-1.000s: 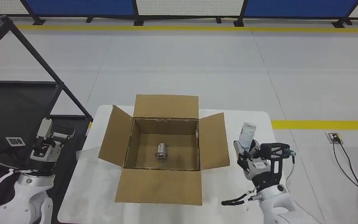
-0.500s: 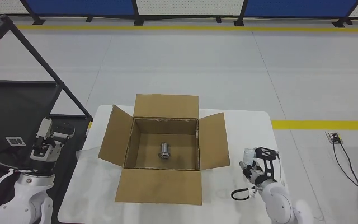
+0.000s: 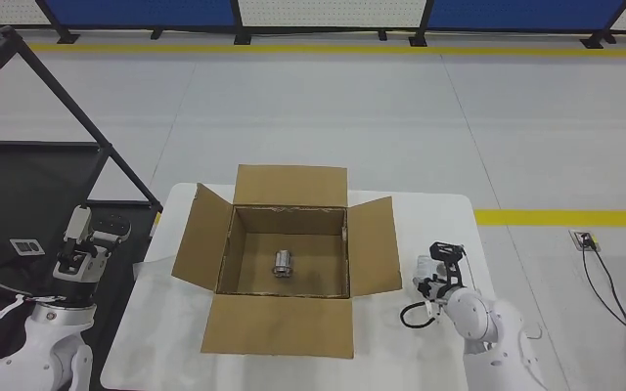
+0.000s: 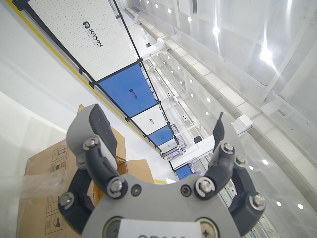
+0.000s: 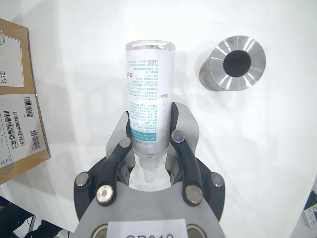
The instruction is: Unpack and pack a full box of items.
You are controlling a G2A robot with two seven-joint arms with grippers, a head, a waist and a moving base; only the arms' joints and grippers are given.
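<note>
I have a white table (image 3: 440, 213) on a pale grey floor (image 3: 293, 108). One yellow line (image 3: 293, 48) runs below the blue and white panels (image 3: 137, 12) at the far side, and another (image 3: 548, 217) is right of the table. On the left, a black frame (image 3: 59, 96) stands by a dark mat (image 3: 49, 176). A socket (image 3: 584, 239) and cable (image 3: 597, 274) lie on the floor at right. The left wrist view gives me ceiling lights (image 4: 266, 55).

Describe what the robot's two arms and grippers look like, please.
The left gripper and the right gripper each have a grey metal plate with silver screws, black curved links and pale grey fingers. The left one's pads are black and ribbed. Each plate carries a white label. The right arm and the left arm have smooth white shells. A black cable loops by the right wrist.
</note>
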